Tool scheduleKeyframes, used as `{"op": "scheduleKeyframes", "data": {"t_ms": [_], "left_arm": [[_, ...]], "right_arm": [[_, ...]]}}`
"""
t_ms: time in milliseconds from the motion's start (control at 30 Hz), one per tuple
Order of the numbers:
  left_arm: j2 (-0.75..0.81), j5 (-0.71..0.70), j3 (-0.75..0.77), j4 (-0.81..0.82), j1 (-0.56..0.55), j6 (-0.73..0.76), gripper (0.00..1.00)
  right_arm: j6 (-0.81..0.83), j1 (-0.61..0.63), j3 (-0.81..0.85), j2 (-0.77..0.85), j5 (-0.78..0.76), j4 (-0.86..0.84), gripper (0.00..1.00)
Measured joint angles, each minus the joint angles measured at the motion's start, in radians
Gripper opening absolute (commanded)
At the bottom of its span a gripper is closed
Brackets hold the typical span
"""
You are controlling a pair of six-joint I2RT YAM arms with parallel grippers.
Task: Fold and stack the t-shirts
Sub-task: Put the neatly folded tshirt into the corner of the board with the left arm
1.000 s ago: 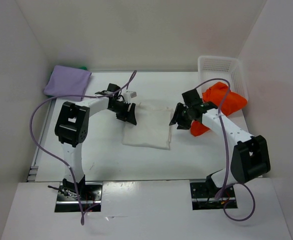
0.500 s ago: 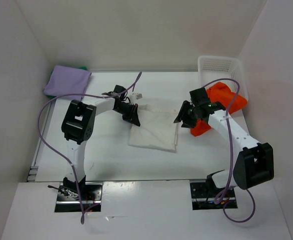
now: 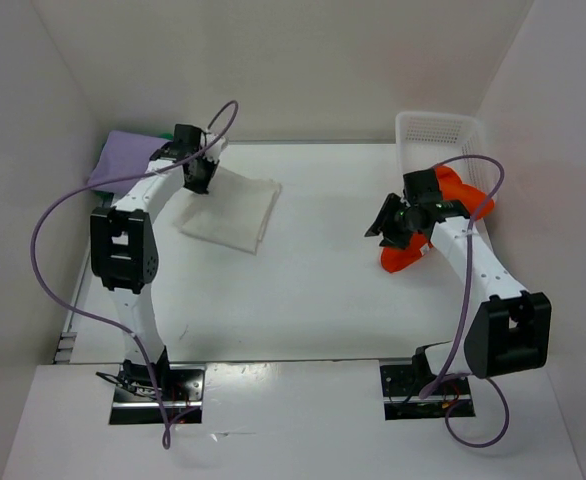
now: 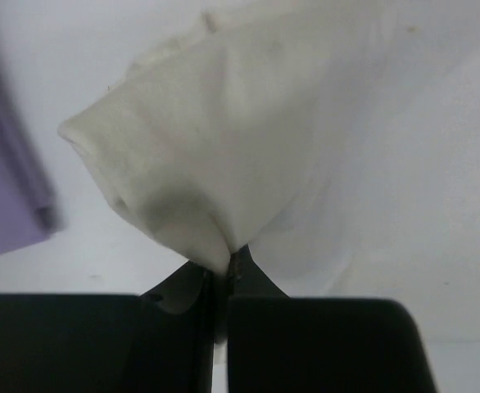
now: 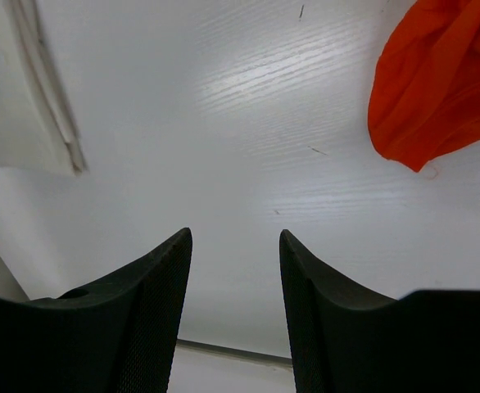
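A folded white t-shirt (image 3: pixel 231 208) lies at the back left of the table, its left edge pinched in my left gripper (image 3: pixel 195 180), which is shut on it; the left wrist view shows the white cloth (image 4: pixel 224 147) bunched at the fingertips. A folded lavender-purple t-shirt (image 3: pixel 123 165) sits just left of it, purple edge (image 4: pixel 6 188) in the wrist view, with a sliver of green (image 3: pixel 165 136) behind. My right gripper (image 3: pixel 388 228) hangs open over bare table, beside the crumpled orange-red t-shirt (image 3: pixel 453 200) (image 5: pixel 445 90).
A white mesh basket (image 3: pixel 443 135) stands at the back right corner; the orange-red shirt spills out of it toward the table. White walls enclose the table on three sides. Purple cables loop from both arms.
My left gripper closed on the white t-shirt and dragged it from the table's middle to the back left, next to the lavender one. My right arm drew back toward the orange-red shirt.
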State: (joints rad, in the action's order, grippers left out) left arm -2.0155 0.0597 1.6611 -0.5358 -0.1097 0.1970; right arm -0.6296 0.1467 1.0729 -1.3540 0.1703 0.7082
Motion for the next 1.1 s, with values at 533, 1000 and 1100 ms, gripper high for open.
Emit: {"op": "scheduleKeyframes", "data": {"t_ms": [533, 1000, 1100], "left_arm": [[-0.256, -0.402, 0.444, -0.026, 0.061, 0.173, 0.00], [-0.308, -0.459, 0.682, -0.067, 0.235, 0.247, 0.00], [-0.364, -0.458, 0.777, -0.097, 0.242, 0.249, 0.00]], "right_arm": [[0.052, -0.053, 0.087, -0.031, 0.006, 0.027, 0.53], [0.056, -0.056, 0.087, -0.032, 0.006, 0.041, 0.53], [0.056, -0.056, 0.087, -0.037, 0.006, 0.045, 0.53]]}}
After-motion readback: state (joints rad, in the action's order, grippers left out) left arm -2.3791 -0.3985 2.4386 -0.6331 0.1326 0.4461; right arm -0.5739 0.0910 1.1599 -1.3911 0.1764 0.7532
